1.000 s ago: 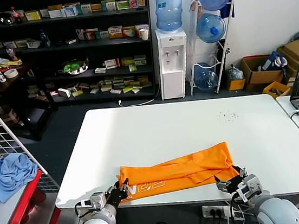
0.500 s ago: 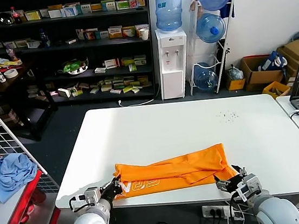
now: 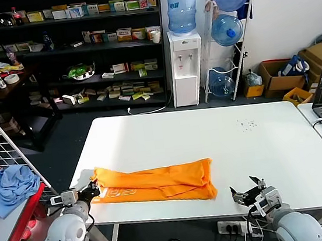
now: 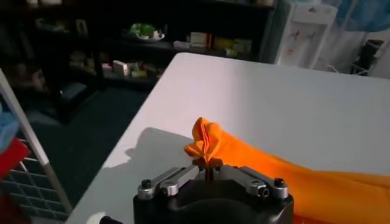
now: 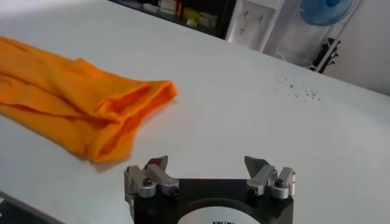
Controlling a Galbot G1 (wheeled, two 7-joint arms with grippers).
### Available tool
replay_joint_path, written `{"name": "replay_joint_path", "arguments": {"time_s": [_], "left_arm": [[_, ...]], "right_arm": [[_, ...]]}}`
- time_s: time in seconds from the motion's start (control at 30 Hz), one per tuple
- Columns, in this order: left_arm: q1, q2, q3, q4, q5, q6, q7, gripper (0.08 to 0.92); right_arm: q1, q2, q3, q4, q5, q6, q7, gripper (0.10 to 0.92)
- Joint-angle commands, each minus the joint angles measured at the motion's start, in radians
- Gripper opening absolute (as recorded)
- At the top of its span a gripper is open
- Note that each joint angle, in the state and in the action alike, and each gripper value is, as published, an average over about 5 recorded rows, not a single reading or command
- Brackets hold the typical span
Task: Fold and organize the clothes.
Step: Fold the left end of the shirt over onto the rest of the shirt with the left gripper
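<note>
orange t-shirt [image 3: 154, 183] folded long across lower centre of head view, on white table [image 3: 222, 136]. left gripper [image 3: 92, 190] at lower left, clamped on shirt's bunched end. right gripper [image 3: 245, 190] at lower right, spread wide, holding nothing, apart from shirt.

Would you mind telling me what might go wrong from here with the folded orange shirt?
1. The left gripper, shut on a small bunched corner of the orange T-shirt, sits at the table's left edge; pulling farther could drag fabric over it.
2. That pinch looks slight, so the cloth may slip out.
3. The right gripper is open and off the shirt, so the free end is unrestrained and the fold could skew or open.
</note>
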Motion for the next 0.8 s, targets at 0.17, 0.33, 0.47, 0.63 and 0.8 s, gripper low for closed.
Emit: {"name": "replay_joint_path", "arguments": {"time_s": [0.17, 0.33, 0.47, 0.63, 0.8], "left_arm": [[-0.008, 0.062, 0.000, -0.177, 0.012, -0.001, -0.041, 0.111], [0.031, 0.002, 0.093, -0.303, 0.003, 0.021, -0.063, 0.111], [0.031, -0.051, 0.190, -0.345, 0.002, 0.033, -0.081, 0.111], [-0.004, -0.113, 0.309, -0.321, 0.010, 0.036, -0.095, 0.111], [-0.066, -0.193, 0.399, -0.260, 0.015, 0.036, -0.106, 0.111]], "right_arm": [[0.011, 0.035, -0.004, -0.041, -0.064, 0.172, 0.073, 0.823], [0.010, 0.061, 0.005, -0.061, -0.109, 0.302, 0.115, 0.823], [0.003, 0.077, 0.018, -0.061, -0.128, 0.362, 0.133, 0.823], [-0.005, 0.097, 0.030, -0.058, -0.137, 0.380, 0.144, 0.823], [-0.012, 0.121, 0.035, -0.060, -0.150, 0.380, 0.144, 0.823]]}}
